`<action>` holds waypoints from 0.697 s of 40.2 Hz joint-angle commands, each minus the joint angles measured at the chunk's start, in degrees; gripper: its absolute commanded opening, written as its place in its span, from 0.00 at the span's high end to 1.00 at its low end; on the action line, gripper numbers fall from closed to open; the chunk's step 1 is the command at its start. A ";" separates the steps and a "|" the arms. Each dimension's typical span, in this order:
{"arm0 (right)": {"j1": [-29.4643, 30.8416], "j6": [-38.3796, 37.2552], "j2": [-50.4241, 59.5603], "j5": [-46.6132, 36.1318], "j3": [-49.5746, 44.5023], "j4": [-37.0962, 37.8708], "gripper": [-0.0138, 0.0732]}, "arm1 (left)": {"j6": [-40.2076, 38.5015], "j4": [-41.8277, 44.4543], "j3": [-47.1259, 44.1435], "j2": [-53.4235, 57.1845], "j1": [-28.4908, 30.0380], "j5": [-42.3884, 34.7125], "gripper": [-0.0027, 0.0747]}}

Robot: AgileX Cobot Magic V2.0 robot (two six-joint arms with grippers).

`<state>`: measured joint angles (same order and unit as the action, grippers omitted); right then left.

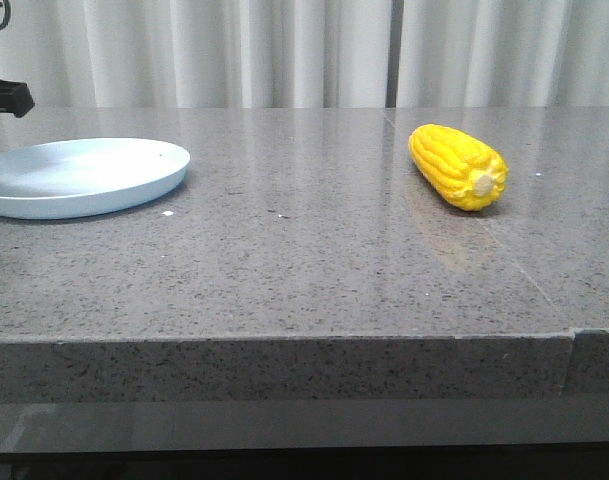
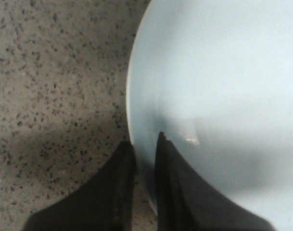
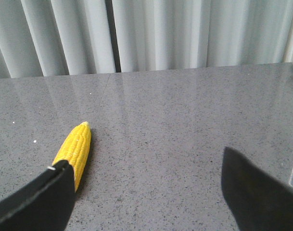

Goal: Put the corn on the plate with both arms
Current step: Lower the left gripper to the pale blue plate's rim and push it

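The pale blue-white plate point(image 1: 94, 180) lies at the left of the grey stone table. In the left wrist view my left gripper point(image 2: 144, 140) straddles the rim of the plate point(image 2: 218, 82). One finger point(image 2: 112, 192) is outside over the table, the other finger point(image 2: 184, 192) is over the plate's inside, and they are closed narrowly on the rim. The yellow corn point(image 1: 459, 165) lies alone at the right of the table, stub end towards the camera. My right gripper point(image 3: 145, 156) hangs wide open above the table, with the corn point(image 3: 76, 147) just beyond one fingertip and nothing between the fingers.
A piece of the left arm point(image 1: 4, 97) shows at the left edge of the front view, above the plate. White curtains point(image 1: 304, 50) hang behind the table. The table's front edge point(image 1: 284, 340) runs across the foreground.
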<state>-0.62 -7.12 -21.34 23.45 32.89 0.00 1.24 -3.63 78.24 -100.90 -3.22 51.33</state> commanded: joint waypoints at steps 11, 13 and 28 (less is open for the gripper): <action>0.23 0.32 -0.70 -4.31 1.90 0.41 0.10 | 5.19 -16.82 2.27 6.94 -2.51 -4.80 0.99; 0.23 0.32 -0.70 -4.31 1.90 0.41 0.10 | 5.19 -18.54 3.20 7.20 -3.81 -4.68 0.99; 0.23 0.32 -0.70 -4.31 1.90 0.41 0.10 | 4.53 -25.21 8.22 0.60 -12.15 -6.90 0.99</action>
<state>-0.62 -7.12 -21.34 23.45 32.89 0.00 6.24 -26.08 84.37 -100.87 -14.80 47.16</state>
